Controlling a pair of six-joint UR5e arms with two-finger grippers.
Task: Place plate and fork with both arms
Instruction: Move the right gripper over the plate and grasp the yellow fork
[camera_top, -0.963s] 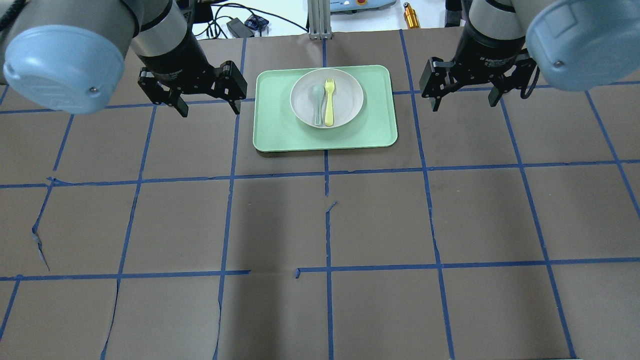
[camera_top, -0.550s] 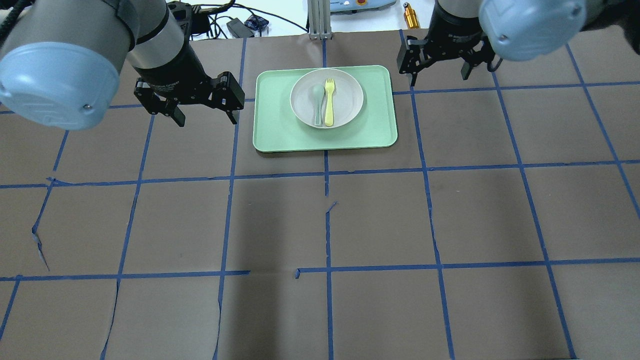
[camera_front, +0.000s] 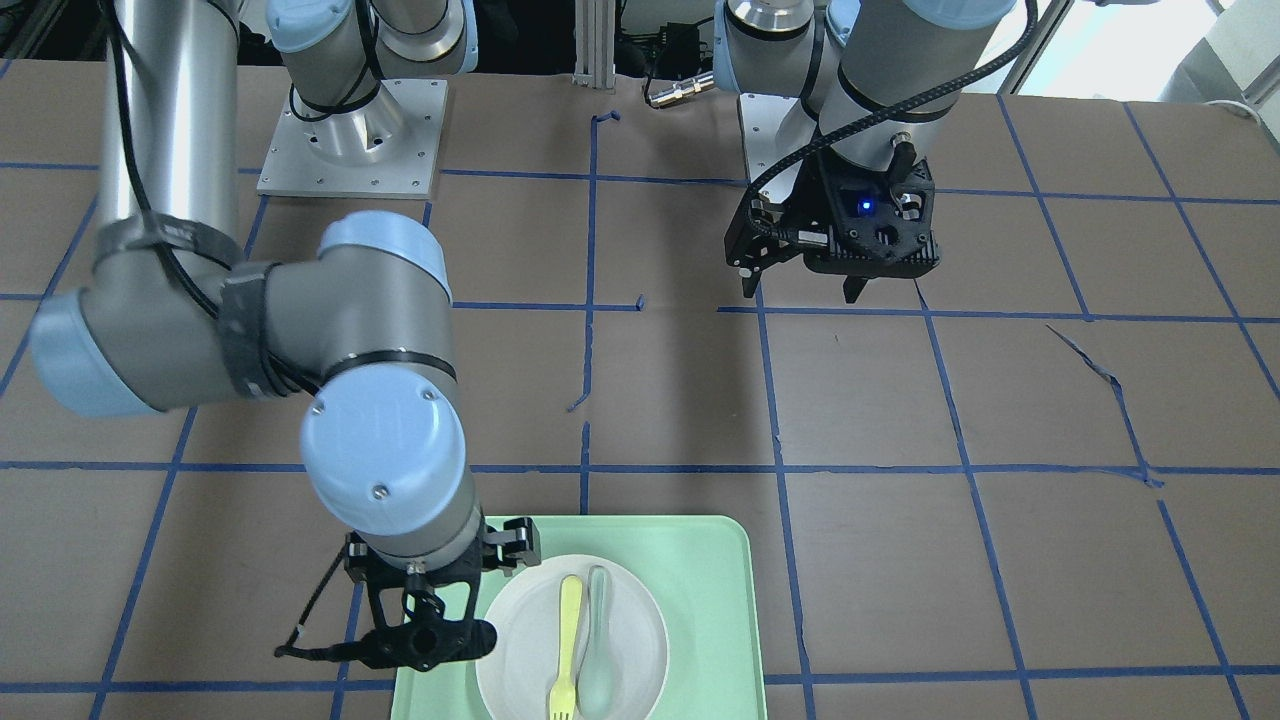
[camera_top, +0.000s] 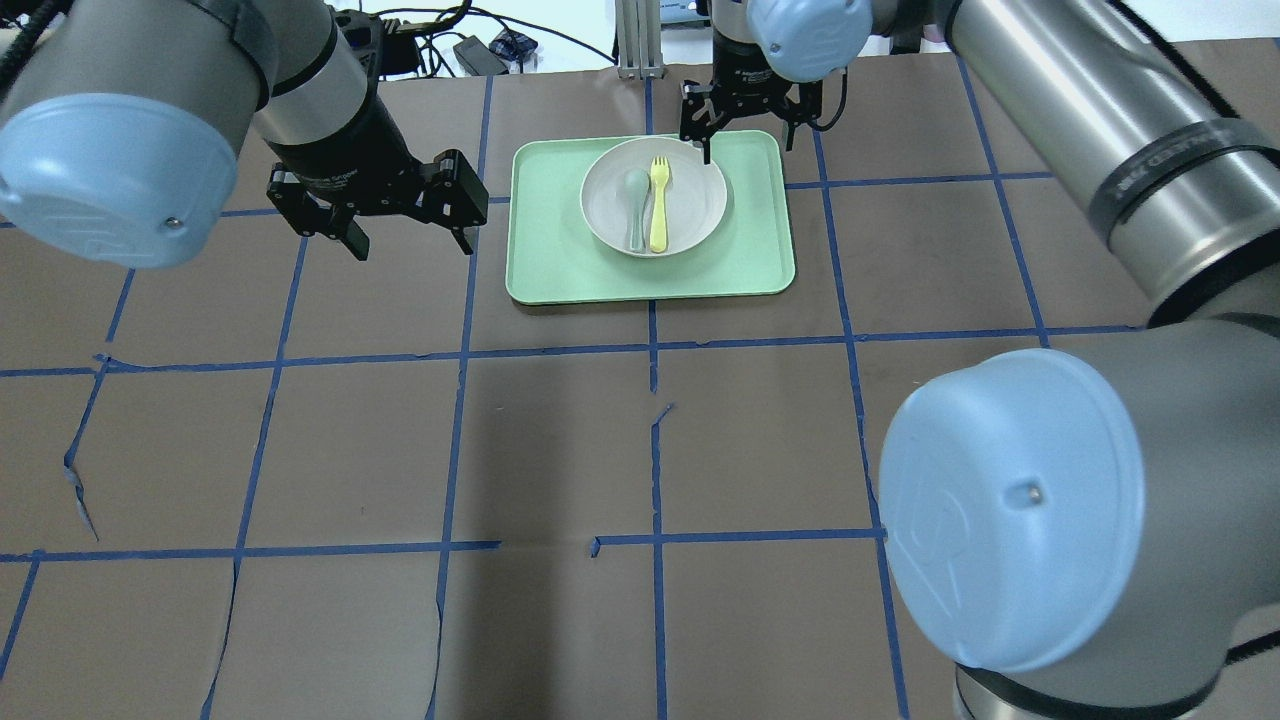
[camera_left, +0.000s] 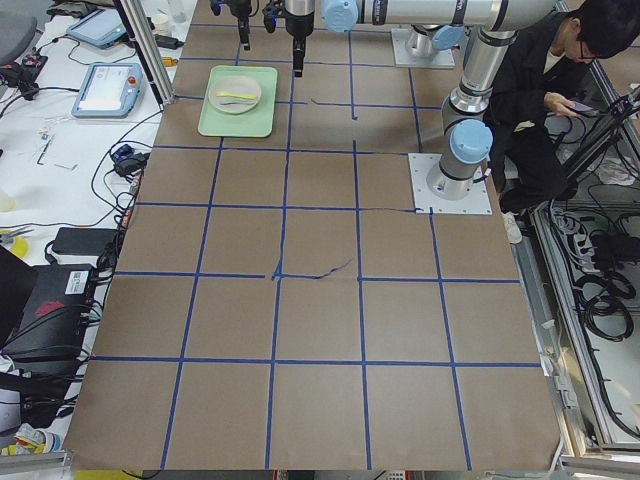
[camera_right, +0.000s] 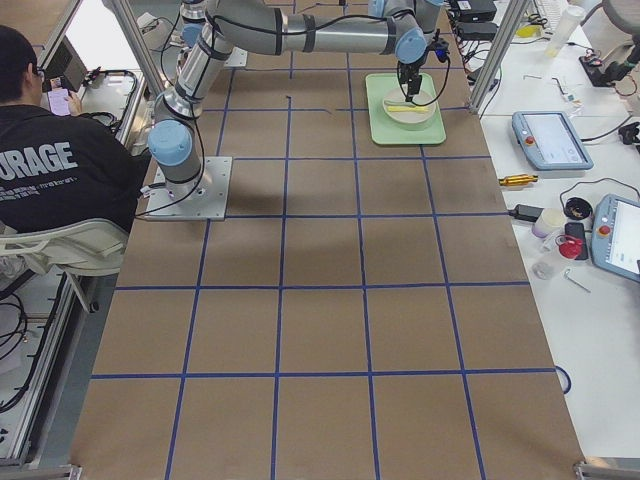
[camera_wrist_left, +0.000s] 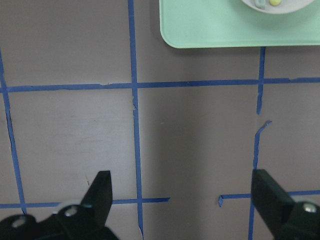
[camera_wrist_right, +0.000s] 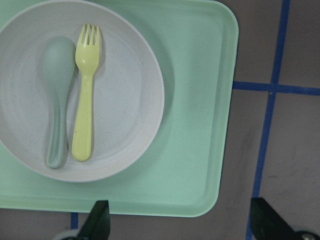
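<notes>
The off-white plate (camera_top: 690, 195) sits on the mint-green tray (camera_top: 750, 255) at the table's far middle. The pale-yellow fork (camera_top: 659, 205) lies in the plate, next to a grey-green spoon (camera_top: 636, 205). My right gripper (camera_top: 748, 150) is open and empty above the tray's far right corner, beside the plate's rim. In the right wrist view the right gripper (camera_wrist_right: 181, 224) is over the tray's (camera_wrist_right: 195, 125) edge, with the plate (camera_wrist_right: 125, 100) and fork (camera_wrist_right: 85, 115) just beyond it. My left gripper (camera_top: 412, 243) is open and empty, left of the tray, apart from it.
The brown table carries a blue tape grid. My right arm's elbow (camera_top: 1010, 510) looms over the near right. An aluminium post (camera_top: 640, 40) and cables stand beyond the far edge. A seated operator (camera_left: 545, 90) is behind the robot's bases.
My right gripper has swung left, from right of the tray to over its far right corner. My left gripper has barely moved. Plate, fork and spoon have not moved.
</notes>
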